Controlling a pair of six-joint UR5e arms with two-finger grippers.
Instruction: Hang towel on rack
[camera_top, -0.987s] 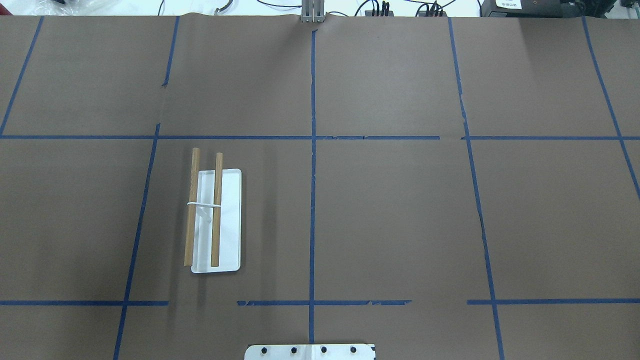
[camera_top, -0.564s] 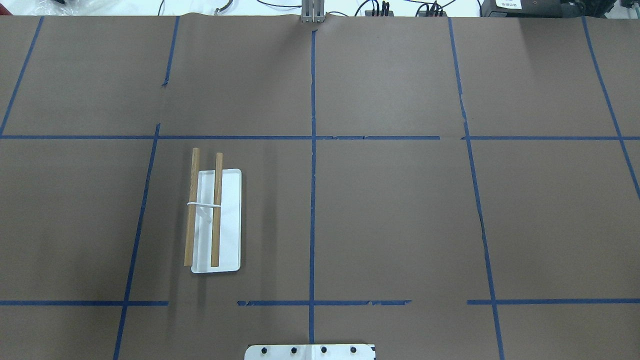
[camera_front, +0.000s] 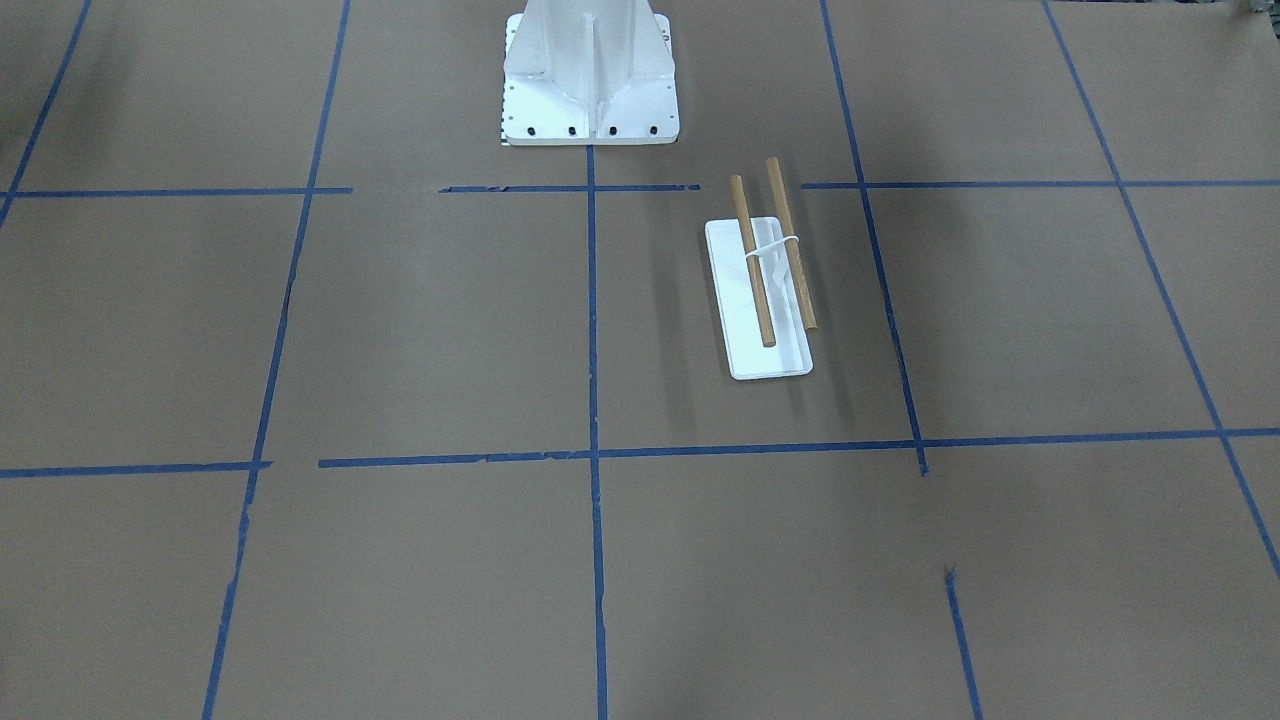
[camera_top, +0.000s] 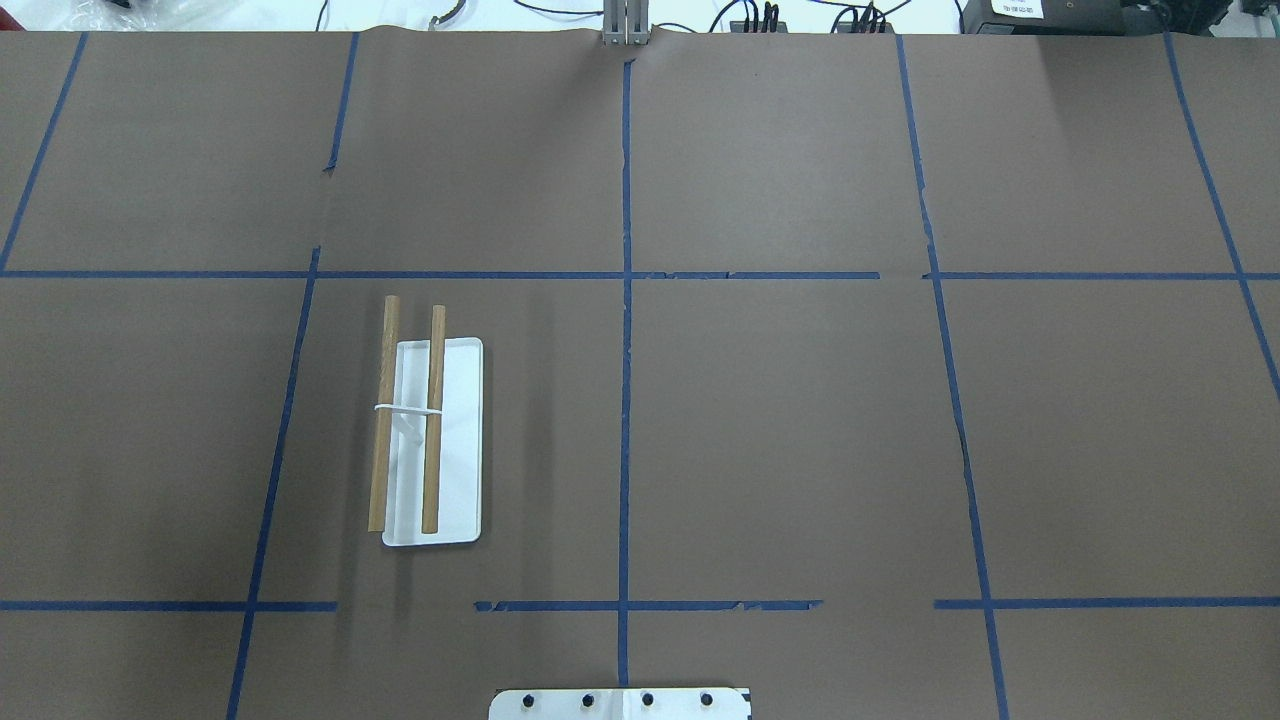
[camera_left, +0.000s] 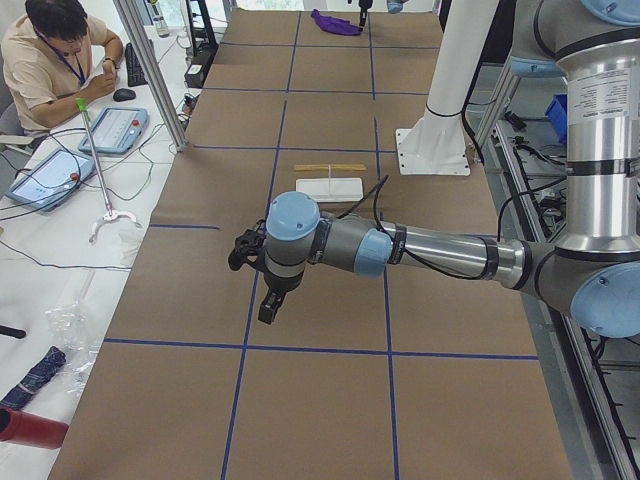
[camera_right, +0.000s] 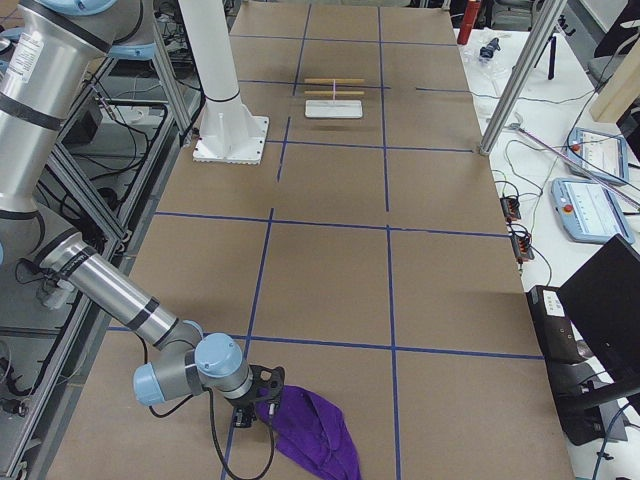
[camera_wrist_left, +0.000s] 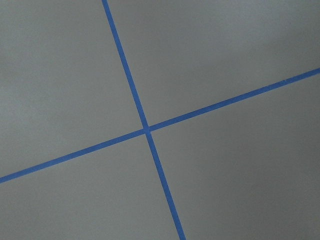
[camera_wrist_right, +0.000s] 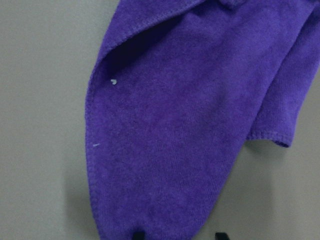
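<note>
The rack is two wooden dowels joined by a white band on a small white tray. It stands left of centre in the overhead view and also shows in the front view and both side views. The purple towel lies crumpled at the table's end on my right, far from the rack. It fills the right wrist view. My right gripper is open, its tips apart right over the towel's edge. My left gripper hovers above a tape cross; I cannot tell whether it is open or shut.
The large white bolted pedestal stands at the robot's side of the table. Blue tape lines divide the brown table cover. An operator sits beyond the far side, with metal posts at that edge.
</note>
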